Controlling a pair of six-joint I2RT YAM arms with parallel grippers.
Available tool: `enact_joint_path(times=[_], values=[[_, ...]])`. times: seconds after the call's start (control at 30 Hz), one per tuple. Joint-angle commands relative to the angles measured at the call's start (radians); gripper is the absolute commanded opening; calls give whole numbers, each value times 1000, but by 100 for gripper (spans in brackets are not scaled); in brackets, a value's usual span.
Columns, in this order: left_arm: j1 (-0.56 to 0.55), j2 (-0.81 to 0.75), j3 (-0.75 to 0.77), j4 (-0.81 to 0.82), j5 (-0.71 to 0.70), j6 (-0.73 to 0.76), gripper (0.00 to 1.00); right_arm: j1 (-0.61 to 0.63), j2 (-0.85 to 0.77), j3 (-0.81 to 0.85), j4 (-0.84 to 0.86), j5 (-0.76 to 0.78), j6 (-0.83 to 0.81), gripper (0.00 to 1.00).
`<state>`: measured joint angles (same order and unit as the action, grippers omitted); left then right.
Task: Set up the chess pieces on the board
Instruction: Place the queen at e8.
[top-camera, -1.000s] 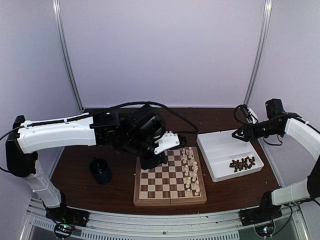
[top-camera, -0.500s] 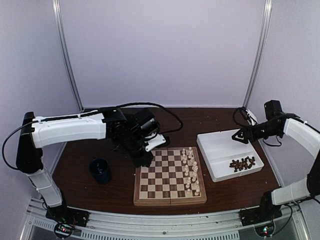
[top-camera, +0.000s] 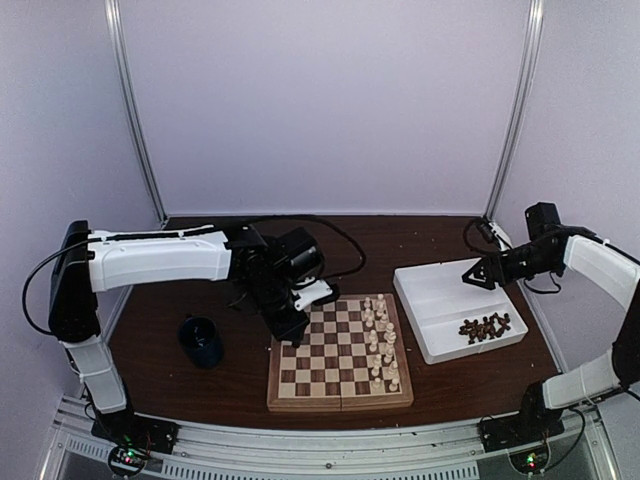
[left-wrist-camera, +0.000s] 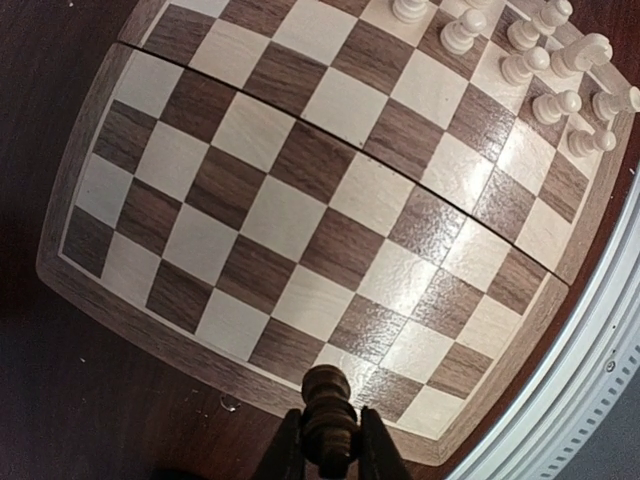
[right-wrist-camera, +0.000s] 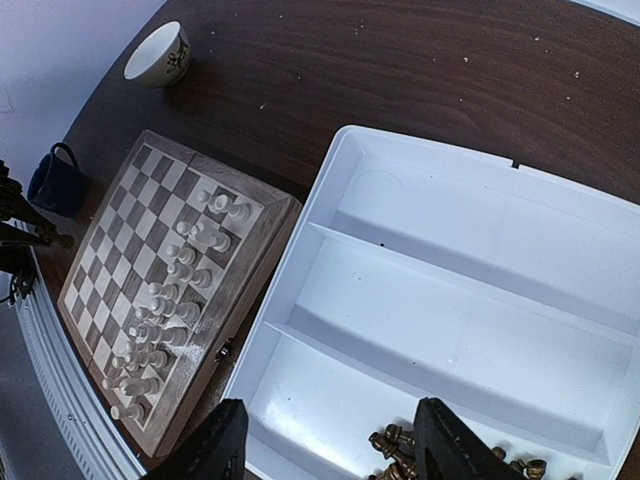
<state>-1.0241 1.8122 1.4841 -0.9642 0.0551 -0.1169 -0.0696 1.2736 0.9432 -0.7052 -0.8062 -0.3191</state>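
Half done: cream side stands, dark side is bare.
My left gripper (left-wrist-camera: 328, 445) clenches one dark piece (left-wrist-camera: 328, 400) over the board's (top-camera: 330, 365) left edge. The cream pieces (top-camera: 380, 338) fill its right two files, and the other dark pieces (top-camera: 485, 326) lie heaped in the tray (top-camera: 440, 285) beneath my released right gripper (right-wrist-camera: 335, 450).

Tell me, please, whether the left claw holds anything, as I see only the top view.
Observer: Yes, the left claw is shut on one dark piece.
Operator: Is the right claw empty?
Observer: Yes, the right claw is open above the dark pieces in the tray.
Operator: Is anything hidden from me?
Observer: A white cup stands off a corner of the board.
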Motion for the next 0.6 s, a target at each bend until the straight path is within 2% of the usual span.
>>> enact_joint_path(times=[0.0,0.33,0.57], values=[[20,15,-13,19,22,-21,9,-6,8,-1,-8,-1,-17,61],[79,17,-46,49,44,-36,9,-6,18,4,-14,-8,-19,61],[111,54,-17,68,57,-35,9,-6,18,3,-19,-7,-23,61]])
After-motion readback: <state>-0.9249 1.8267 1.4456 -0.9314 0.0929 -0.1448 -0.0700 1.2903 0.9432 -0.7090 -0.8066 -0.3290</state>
